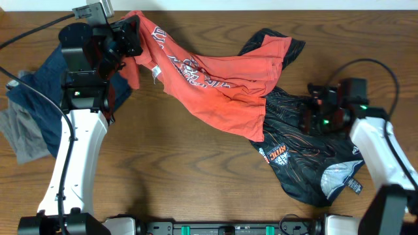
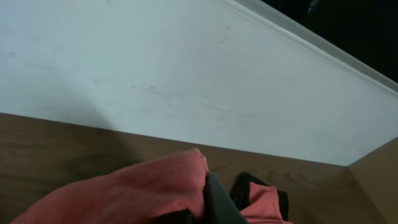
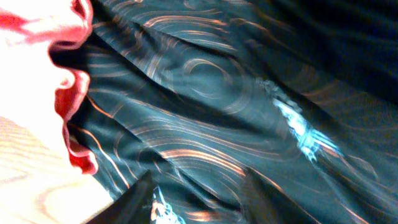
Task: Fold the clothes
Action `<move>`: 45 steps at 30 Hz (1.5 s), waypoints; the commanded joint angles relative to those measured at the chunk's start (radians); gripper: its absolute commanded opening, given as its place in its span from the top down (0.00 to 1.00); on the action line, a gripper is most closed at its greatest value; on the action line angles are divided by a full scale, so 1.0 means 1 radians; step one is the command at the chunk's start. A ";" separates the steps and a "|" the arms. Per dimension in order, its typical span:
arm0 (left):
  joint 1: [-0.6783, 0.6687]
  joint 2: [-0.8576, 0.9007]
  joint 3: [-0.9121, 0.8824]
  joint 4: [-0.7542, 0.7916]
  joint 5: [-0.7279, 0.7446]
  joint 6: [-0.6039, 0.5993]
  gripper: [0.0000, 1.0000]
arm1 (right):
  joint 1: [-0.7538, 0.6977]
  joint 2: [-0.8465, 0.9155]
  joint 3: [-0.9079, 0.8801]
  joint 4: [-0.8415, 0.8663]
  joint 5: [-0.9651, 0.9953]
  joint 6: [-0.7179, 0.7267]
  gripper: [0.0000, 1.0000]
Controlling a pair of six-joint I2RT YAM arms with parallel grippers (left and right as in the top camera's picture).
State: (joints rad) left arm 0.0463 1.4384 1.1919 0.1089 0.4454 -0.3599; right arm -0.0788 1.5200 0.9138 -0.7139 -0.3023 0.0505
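The clothes' coral-red T-shirt hangs stretched from the far left toward the table's middle, its navy-and-white print showing. My left gripper is shut on the shirt's upper left corner. In the left wrist view the coral cloth bunches against a dark finger. A black garment with orange swirls lies at the right, partly under the T-shirt's hem. My right gripper hovers low over it, jaws apart. In the right wrist view its two fingertips straddle the swirled black cloth, beside the red hem.
A dark blue garment and a grey one lie heaped at the left edge, beside the left arm. A white wall rises behind the table's far edge. Bare wood shows at the front middle.
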 commanded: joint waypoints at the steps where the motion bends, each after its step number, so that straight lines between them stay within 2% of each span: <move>1: 0.010 -0.015 0.044 -0.009 0.014 0.023 0.94 | 0.065 0.062 0.001 0.063 -0.054 -0.071 0.35; 2: 0.010 -0.015 0.044 -0.026 0.014 0.023 0.94 | 0.088 0.080 0.001 0.097 -0.043 -0.076 0.27; 4: 0.010 -0.015 0.044 -0.059 0.014 0.023 0.94 | 0.126 0.109 0.001 0.163 0.019 -0.070 0.22; 6: 0.010 -0.015 0.044 -0.094 0.014 0.023 0.94 | 0.160 0.138 0.001 0.227 0.081 -0.057 0.10; 9: 0.010 -0.015 0.043 -0.117 0.014 0.027 0.94 | 0.200 0.190 0.001 0.305 0.163 -0.055 0.08; 15: 0.010 -0.015 0.043 -0.129 0.015 0.027 0.94 | 0.251 0.309 0.001 0.420 0.205 -0.074 0.07; 17: 0.010 -0.015 0.043 -0.134 0.015 0.027 0.94 | 0.259 0.339 0.001 0.433 0.231 -0.074 0.12; 18: 0.010 -0.015 0.043 -0.136 0.015 0.027 0.94 | 0.259 0.348 0.001 0.435 0.247 -0.073 0.18; 19: 0.010 -0.015 0.043 -0.140 0.015 0.027 0.94 | 0.260 0.354 0.001 0.434 0.273 -0.072 0.33; 20: 0.010 -0.015 0.043 -0.147 0.015 0.027 0.94 | 0.259 0.359 0.001 0.431 0.319 -0.060 0.55; 22: 0.010 -0.015 0.043 -0.162 0.015 0.027 0.94 | 0.248 0.358 0.001 0.420 0.426 -0.019 0.89; 23: 0.010 -0.015 0.043 -0.172 0.015 0.027 0.94 | 0.237 0.356 0.003 0.409 0.487 0.007 0.99; 27: 0.010 -0.015 0.043 -0.217 0.014 0.027 0.94 | 0.148 0.353 0.028 0.324 0.666 0.114 0.99; 33: 0.014 -0.015 0.043 -0.253 0.014 0.122 0.94 | -0.144 0.353 0.089 0.121 0.938 0.341 0.99; 37: 0.044 -0.015 0.043 -0.254 -0.018 0.131 0.94 | -0.365 0.353 0.144 0.000 0.894 0.500 0.99; 41: 0.060 -0.015 0.043 -0.254 -0.027 0.131 0.94 | -0.519 0.349 0.208 -0.035 0.777 0.486 0.99; 45: 0.057 -0.015 0.043 -0.254 -0.027 0.131 0.94 | -0.563 0.324 0.277 -0.039 0.595 0.397 0.98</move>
State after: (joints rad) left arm 0.1020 1.4384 1.1938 -0.1532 0.4324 -0.2531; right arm -0.6365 1.8671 1.1362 -0.7506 0.4301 0.4702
